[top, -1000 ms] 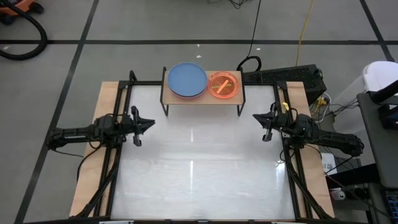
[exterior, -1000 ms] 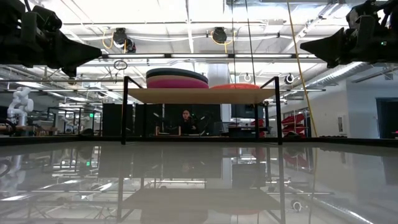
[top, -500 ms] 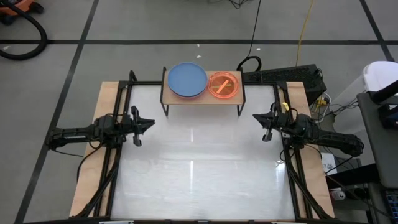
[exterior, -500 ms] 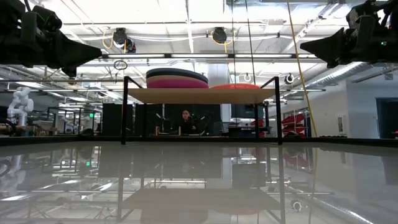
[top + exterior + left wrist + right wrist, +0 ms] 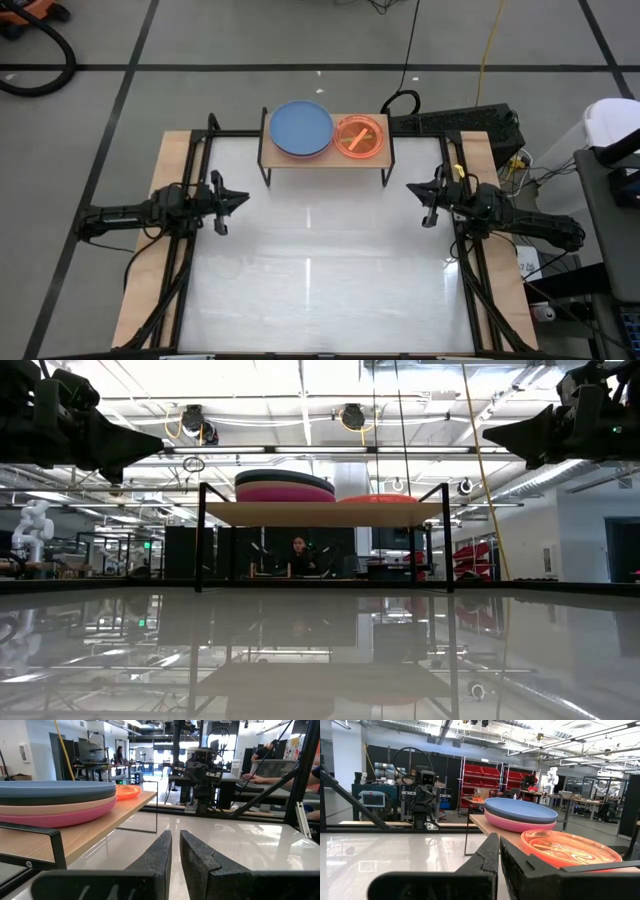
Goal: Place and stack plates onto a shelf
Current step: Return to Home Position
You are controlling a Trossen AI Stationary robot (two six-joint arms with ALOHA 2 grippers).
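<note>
The light-wood shelf (image 5: 325, 155) stands on black legs at the table's far edge. On its left half lies a stack of large plates (image 5: 300, 129), blue on top, with salmon-pink and magenta beneath (image 5: 55, 805). On its right half sit the translucent orange plates (image 5: 360, 137). My left gripper (image 5: 243, 197) hovers over the table's left edge, shut and holding nothing. My right gripper (image 5: 410, 188) hovers over the right edge, shut and holding nothing. In the low view both hang high, left gripper (image 5: 155, 443), right gripper (image 5: 490, 435).
The glossy white table top (image 5: 320, 270) lies bare between the arms. A black metal frame (image 5: 190, 160) runs around the table's edges. Cables and a power strip (image 5: 450, 122) lie on the floor behind the shelf. A person (image 5: 299, 550) sits far off in the room.
</note>
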